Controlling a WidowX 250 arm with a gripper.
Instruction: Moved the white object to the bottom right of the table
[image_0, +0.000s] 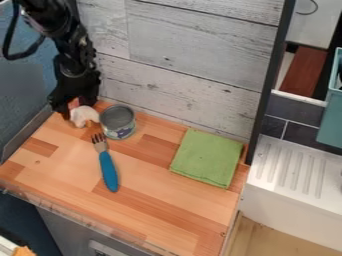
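"White, that lump by the pincer (73, 108). Is it the one we want?"

"Yes, the white object (83, 117), in the far left corner of the table (170, 205). It lies right below the pincer's lower end and a little to the right, as the camera sees it."

"Touching?"

"They overlap in the view; I can't tell contact from a near miss."

"And is the pincer spread or pressed together?"

"Spread, though the black parts merge there, so I wouldn't guess whether it has a hold."

"Which way does the object run?"

"It's a lopsided shape with a pinkish bit at its upper left, beside the pincer. I can't make out a clear long axis, so I'd judge the grip by its bulk, which sits to the pincer's right."

"So if there's no hold yet, the move is short?"

"Slight, I'd say: down and towards the can (117, 122). That's the catch, because the can stands just beside the object's right side and could get nudged."

"And once it's held?"

"Lift first. The bottom right of the table lies diagonally away, with the can and the fork (108, 167) near the start of that line. Carrying and placing both remain."
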